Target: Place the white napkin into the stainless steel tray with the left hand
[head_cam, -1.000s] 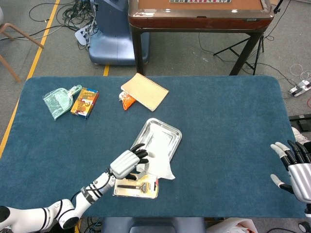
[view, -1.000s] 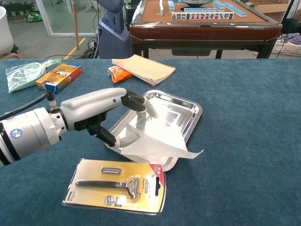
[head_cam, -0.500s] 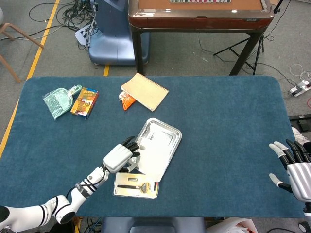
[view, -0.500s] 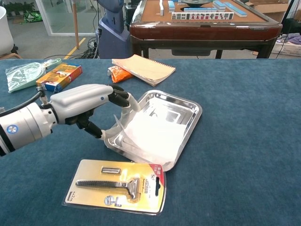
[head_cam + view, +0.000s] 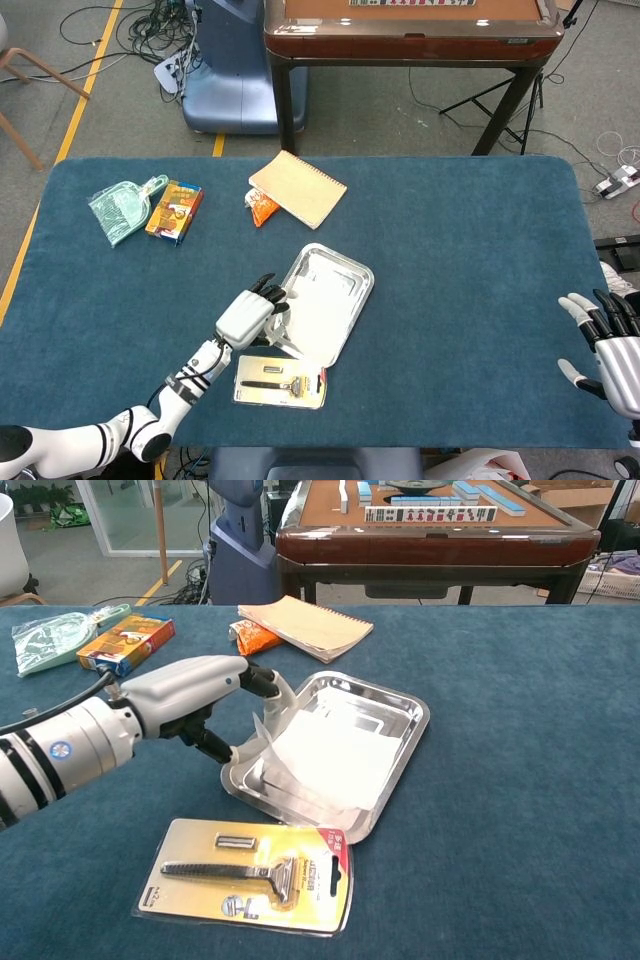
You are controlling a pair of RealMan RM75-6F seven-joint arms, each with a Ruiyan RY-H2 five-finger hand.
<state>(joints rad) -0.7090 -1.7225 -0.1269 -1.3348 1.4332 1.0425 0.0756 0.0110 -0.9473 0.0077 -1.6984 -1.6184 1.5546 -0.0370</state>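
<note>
Overhead, a blue-carpeted counter [image 5: 450,260] — white napkin [image 5: 325,755] lies inside the stainless steel tray [image 5: 405,740]; left hand [image 5: 215,695] pinches its edge, right hand [image 5: 608,345] spread, holding nothing — wooden table [image 5: 430,535] behind.

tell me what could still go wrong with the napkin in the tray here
1. The left hand sits at the near-left rim of the stainless steel tray, fingertips at the edge of the white napkin; pulling away could drag the napkin back out.
2. The napkin looks mostly flat, one edge raised near the rim, so it might spill over.
3. The razor pack lies close beside the tray; a low retreat could knock it.
</note>
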